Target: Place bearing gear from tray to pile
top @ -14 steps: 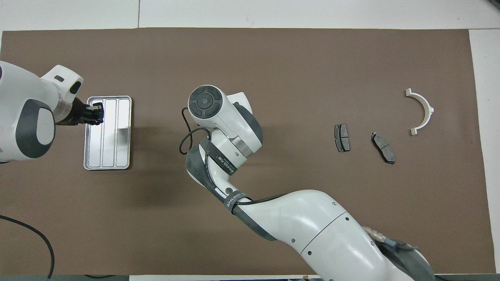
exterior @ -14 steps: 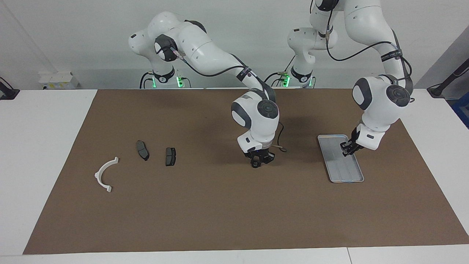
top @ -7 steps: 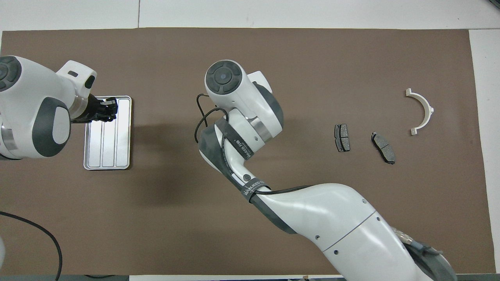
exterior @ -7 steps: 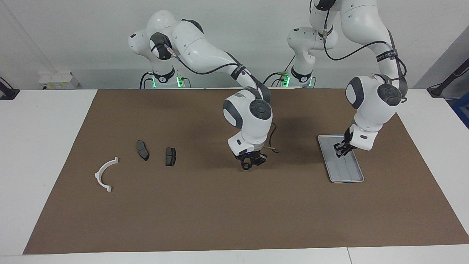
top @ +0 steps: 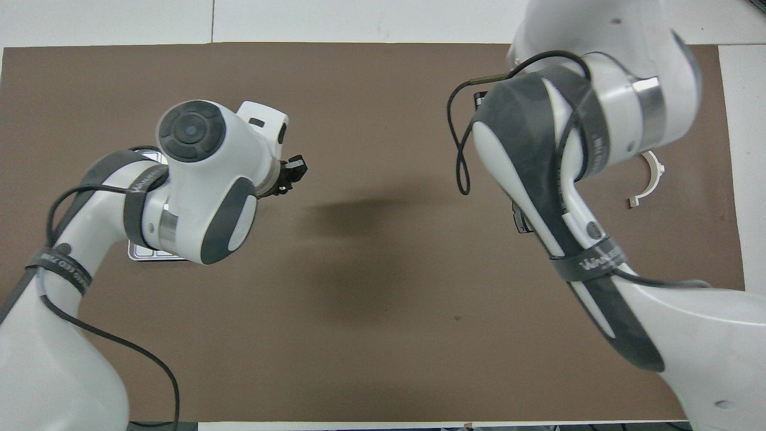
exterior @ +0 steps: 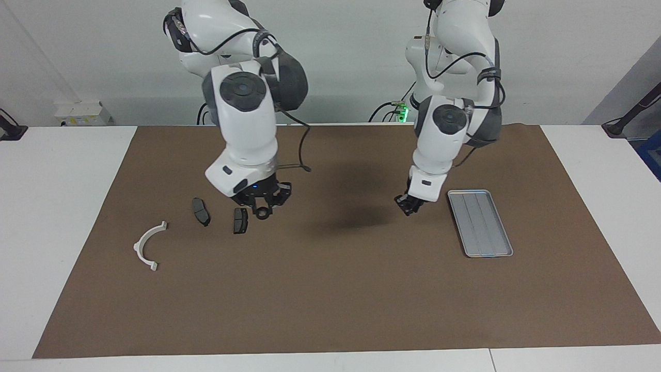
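Observation:
My right gripper (exterior: 262, 211) is shut on the bearing gear (exterior: 263, 212), a small dark ring. It hangs high above the mat beside the pile. The pile is two dark grey brake pads (exterior: 240, 220) (exterior: 201, 211) and a white semicircular bracket (exterior: 148, 245), which also shows in the overhead view (top: 649, 179). The silver tray (exterior: 480, 222) lies toward the left arm's end. My left gripper (exterior: 408, 205) hangs over the mat beside the tray and also shows in the overhead view (top: 293, 172). In the overhead view the arms hide the right gripper, most of the tray (top: 143, 254) and most of the pads.
A brown mat (exterior: 330, 289) covers most of the white table (exterior: 57, 206). A white box (exterior: 82, 112) sits at the table's edge near the right arm's base.
My right gripper carried the bearing gear from mid-mat toward the right arm's end, up to the brake pads. My left gripper rose off the tray and moved to the mat beside it.

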Available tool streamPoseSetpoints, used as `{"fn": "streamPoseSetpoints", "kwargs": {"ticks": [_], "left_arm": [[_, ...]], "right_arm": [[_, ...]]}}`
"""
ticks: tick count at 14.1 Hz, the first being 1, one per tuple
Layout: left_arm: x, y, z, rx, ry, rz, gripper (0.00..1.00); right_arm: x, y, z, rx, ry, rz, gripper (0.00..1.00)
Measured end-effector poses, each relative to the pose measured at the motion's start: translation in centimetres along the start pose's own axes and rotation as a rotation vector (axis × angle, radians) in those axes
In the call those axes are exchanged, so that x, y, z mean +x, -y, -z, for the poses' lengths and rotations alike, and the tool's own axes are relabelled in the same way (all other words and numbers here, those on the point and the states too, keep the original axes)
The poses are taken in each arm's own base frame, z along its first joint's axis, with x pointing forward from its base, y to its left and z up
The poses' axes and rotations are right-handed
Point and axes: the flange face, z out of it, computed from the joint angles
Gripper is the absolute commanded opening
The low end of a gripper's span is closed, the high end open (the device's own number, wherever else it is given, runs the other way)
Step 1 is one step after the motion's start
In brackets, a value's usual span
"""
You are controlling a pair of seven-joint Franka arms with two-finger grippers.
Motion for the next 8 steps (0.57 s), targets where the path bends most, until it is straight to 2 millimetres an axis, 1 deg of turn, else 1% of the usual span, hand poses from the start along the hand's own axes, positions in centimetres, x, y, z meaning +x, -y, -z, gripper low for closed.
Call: {"fn": "streamPoseSetpoints", "kwargs": {"ticks": [1, 2, 3, 4, 5, 6, 8], "left_arm": [[-1.4, -3.0, -0.9, -0.002, -0.003, 0.025, 0.03], [-2.3, -5.3, -2.3, -0.004, -0.007, 0.038, 0.03], [-2.4, -6.7, -3.8, -0.014, -0.016, 0.046, 0.03], [-2.1, -7.3, -5.3, -0.018, -0.022, 0.052, 0.03], [-1.7, -7.4, -6.5, -0.016, -0.023, 0.061, 0.03], [-1.6, -7.5, -7.4, -0.007, -0.018, 0.072, 0.04], [-2.2, -8.4, -8.0, -0.004, -0.015, 0.087, 0.04]], "right_arm": [[0.5, -3.2, -0.6, 0.003, 0.01, 0.036, 0.0], [1.0, -6.1, -1.8, 0.012, 0.016, 0.061, 0.0], [1.4, -8.3, -3.2, 0.021, 0.012, 0.076, 0.0], [1.8, -10.0, -5.0, 0.026, 0.001, 0.086, 0.0], [2.1, -10.9, -7.1, 0.029, -0.011, 0.093, 0.0], [2.3, -11.2, -9.4, 0.03, -0.02, 0.096, 0.0], [2.1, -10.7, -13.9, 0.032, -0.031, 0.104, 0.0]]}}
